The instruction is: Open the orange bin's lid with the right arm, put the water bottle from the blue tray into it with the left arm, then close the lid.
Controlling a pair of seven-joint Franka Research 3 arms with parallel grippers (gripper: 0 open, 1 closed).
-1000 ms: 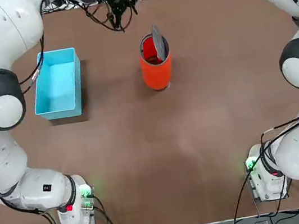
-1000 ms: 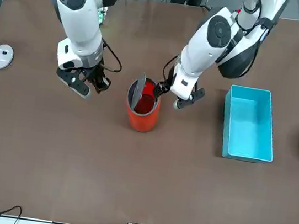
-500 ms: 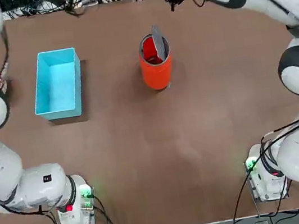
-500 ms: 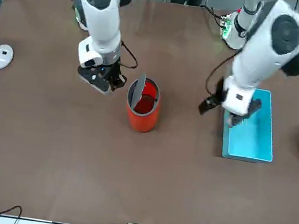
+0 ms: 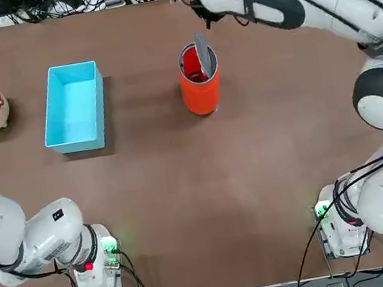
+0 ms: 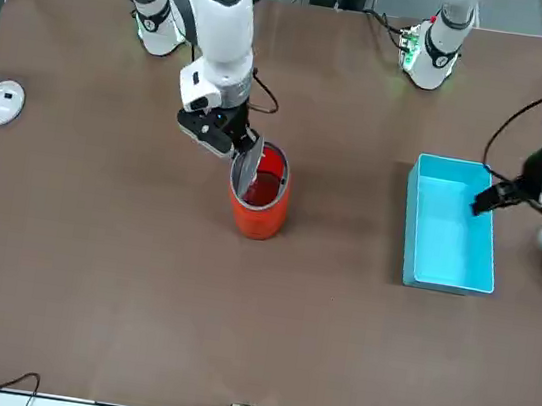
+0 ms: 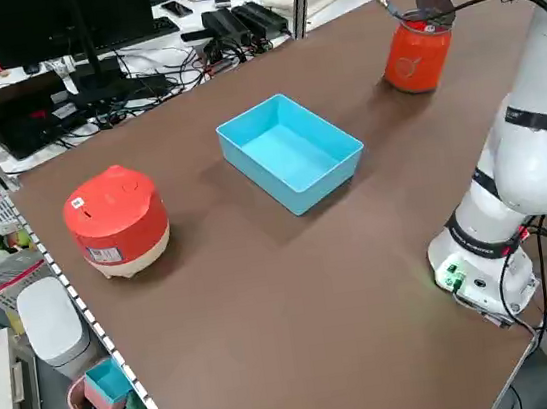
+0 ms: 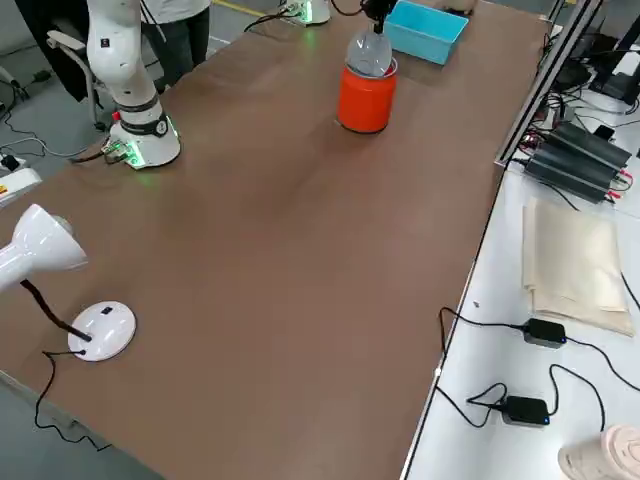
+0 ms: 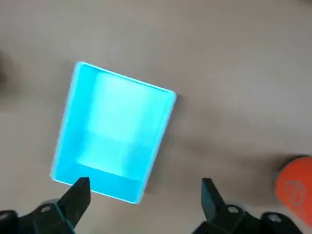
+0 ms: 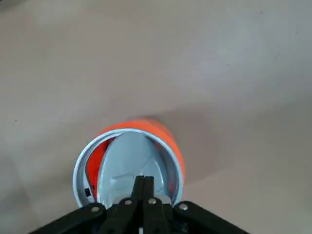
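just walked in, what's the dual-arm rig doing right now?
The right end effector is at the orange bin, fingers shut at the upright lid, apparently about to tip it closed. The left end effector hangs open and empty above the blue tray, at its outer side. The tray looks empty; no bottle shows on the table, and whether it is inside the bin cannot be told. A red-and-white pot sits nearby.
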